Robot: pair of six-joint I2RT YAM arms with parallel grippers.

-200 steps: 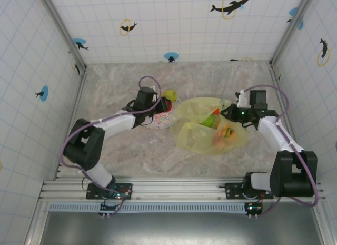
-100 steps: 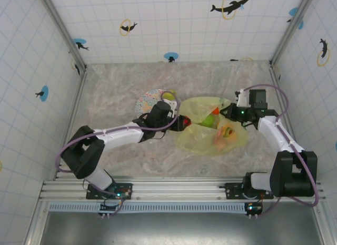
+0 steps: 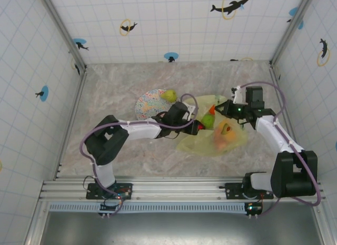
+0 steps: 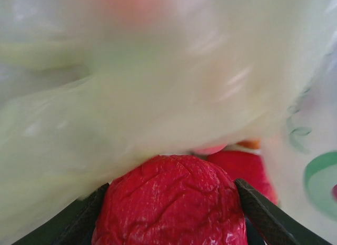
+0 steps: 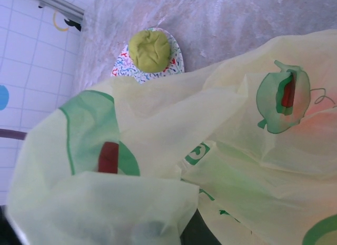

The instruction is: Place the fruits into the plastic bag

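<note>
My left gripper (image 3: 197,127) is shut on a wrinkled red fruit (image 4: 171,213), with a dark finger (image 4: 263,211) on each side of it. It holds the fruit at the mouth of the yellow-green plastic bag (image 3: 210,142), whose film (image 4: 147,92) hangs right in front. Another red fruit (image 4: 243,168) lies just beyond. A green fruit (image 3: 209,120) and orange ones (image 3: 224,131) show through the bag. My right gripper (image 3: 224,108) holds the bag's far edge up, its jaws covered by the plastic (image 5: 158,150). A green-yellow pear (image 3: 169,95) sits on the plate.
The round patterned plate (image 3: 146,104) lies left of the bag, behind my left forearm, and also appears in the right wrist view as the plate (image 5: 176,63) with the pear (image 5: 150,50). Tiled walls close in the marbled table on three sides.
My left arm has swung right from the plate to the bag's mouth, carrying the red fruit. The right gripper has stayed holding the bag, whose near side has bunched up.
</note>
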